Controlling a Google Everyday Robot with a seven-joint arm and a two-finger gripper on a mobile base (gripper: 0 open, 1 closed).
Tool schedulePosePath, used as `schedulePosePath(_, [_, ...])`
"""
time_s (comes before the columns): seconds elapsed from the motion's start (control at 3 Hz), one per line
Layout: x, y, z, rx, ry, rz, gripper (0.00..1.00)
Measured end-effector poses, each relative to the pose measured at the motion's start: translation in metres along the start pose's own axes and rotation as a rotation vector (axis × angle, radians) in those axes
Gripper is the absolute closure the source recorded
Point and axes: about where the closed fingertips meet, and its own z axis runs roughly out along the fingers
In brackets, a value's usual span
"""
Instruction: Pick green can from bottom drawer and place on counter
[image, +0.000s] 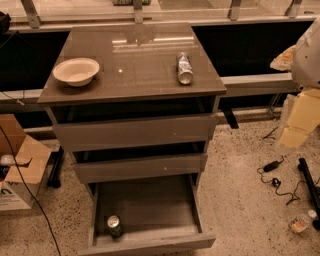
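Bottom drawer (150, 204), green can (114, 226) inside, pincer (298, 122) right

- gripper (298, 120), at the right edge of the view, well apart from the cabinet: pale cream, matt, plastic-looking.
- counter (135, 75), left of the gripper: glossy, smooth, reflective.
- silver can (184, 68), on that counter: bare shiny metal, dented.
- bowl (76, 71), farther left: matt white, paper-like.
- green can (114, 226), below and left of the gripper: shiny metal top.
- bottom drawer (150, 243): matt, smooth front.
- floor (240, 210), under the gripper: speckled stone.
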Motion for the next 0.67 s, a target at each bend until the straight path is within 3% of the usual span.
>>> schedulePosePath(0.33, [-0.0005,0.0001,-0.0002,0.002,-0.001,-0.001,0.0])
schedulePosePath(0.67, [0.0004,0.0054,0.0096,-0.029,-0.043,-0.034,0.0])
